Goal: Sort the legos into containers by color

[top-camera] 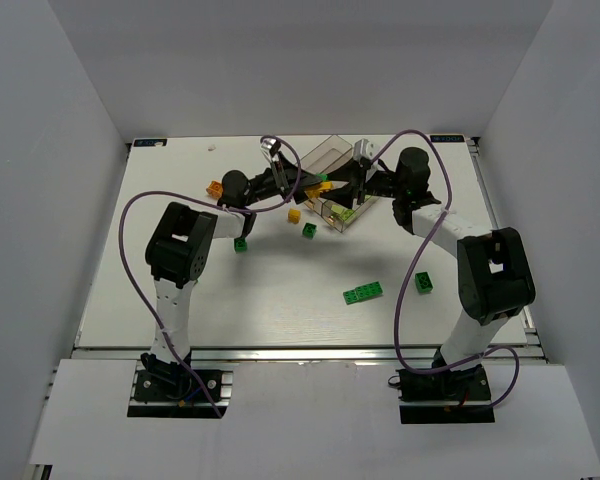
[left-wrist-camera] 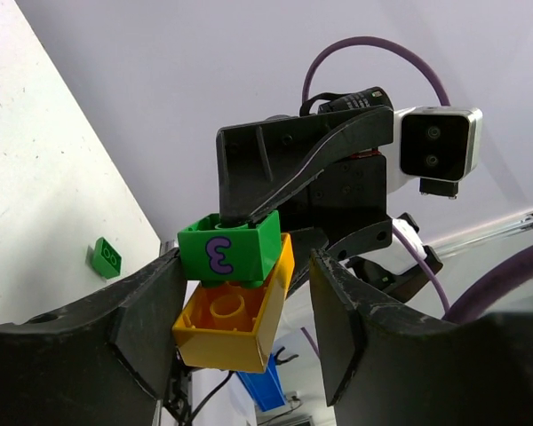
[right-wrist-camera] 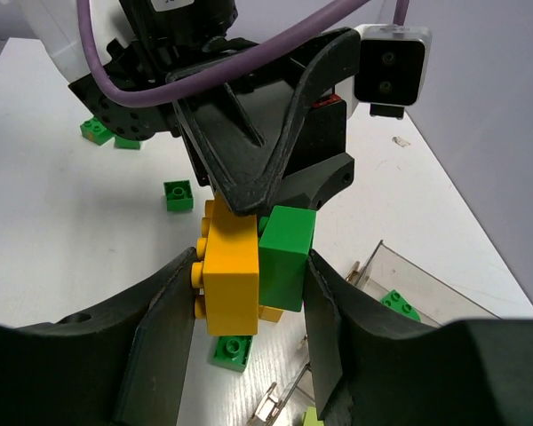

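Note:
A yellow brick point(right-wrist-camera: 231, 275) and a green brick point(right-wrist-camera: 286, 257) marked "3" are stuck together and held in the air between both grippers, just in front of the clear containers point(top-camera: 332, 152). My right gripper point(right-wrist-camera: 250, 262) is shut on the pair, one finger on the yellow studs and the other on the green face. My left gripper point(left-wrist-camera: 249, 266) is open around the same pair point(left-wrist-camera: 235, 319). Its left finger touches the bricks, and a gap shows beside its right finger point(left-wrist-camera: 338, 319). In the top view the left gripper point(top-camera: 310, 187) and right gripper point(top-camera: 332, 186) meet tip to tip.
Loose bricks lie on the white table: a long green one point(top-camera: 363, 293), green ones point(top-camera: 423, 282) point(top-camera: 309, 231) point(top-camera: 240, 244), a yellow one point(top-camera: 294, 215) and an orange one point(top-camera: 215, 187). A green brick point(right-wrist-camera: 398, 304) lies in a container. Purple cables loop over both arms.

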Action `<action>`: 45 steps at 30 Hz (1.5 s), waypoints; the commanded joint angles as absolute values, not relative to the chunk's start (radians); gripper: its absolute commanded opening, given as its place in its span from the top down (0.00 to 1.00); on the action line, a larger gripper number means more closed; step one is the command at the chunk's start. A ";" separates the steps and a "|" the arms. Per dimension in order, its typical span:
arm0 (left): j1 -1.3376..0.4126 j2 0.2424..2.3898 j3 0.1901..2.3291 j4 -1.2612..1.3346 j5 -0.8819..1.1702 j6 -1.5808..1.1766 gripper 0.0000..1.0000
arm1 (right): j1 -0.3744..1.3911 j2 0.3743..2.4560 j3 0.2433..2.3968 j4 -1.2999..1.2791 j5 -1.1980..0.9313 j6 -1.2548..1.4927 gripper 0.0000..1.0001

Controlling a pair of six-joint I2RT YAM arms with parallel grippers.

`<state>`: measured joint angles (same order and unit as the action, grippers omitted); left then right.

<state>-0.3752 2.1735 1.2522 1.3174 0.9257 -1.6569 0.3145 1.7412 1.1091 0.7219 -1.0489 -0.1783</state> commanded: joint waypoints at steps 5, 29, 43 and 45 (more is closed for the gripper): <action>-0.374 2.175 1.278 1.465 0.922 -1.683 0.39 | 0.311 1.732 1.123 0.787 -1.063 -0.163 0.84; -0.374 2.255 1.356 1.551 0.908 -1.804 0.87 | 0.311 1.767 1.131 0.785 -1.057 -0.183 0.54; -0.359 2.307 1.411 1.503 0.900 -1.792 0.91 | 0.311 1.830 1.175 0.795 -0.994 -0.192 0.28; -0.354 2.312 1.413 1.503 0.899 -1.792 0.91 | 0.311 1.832 1.174 0.802 -0.986 -0.187 0.17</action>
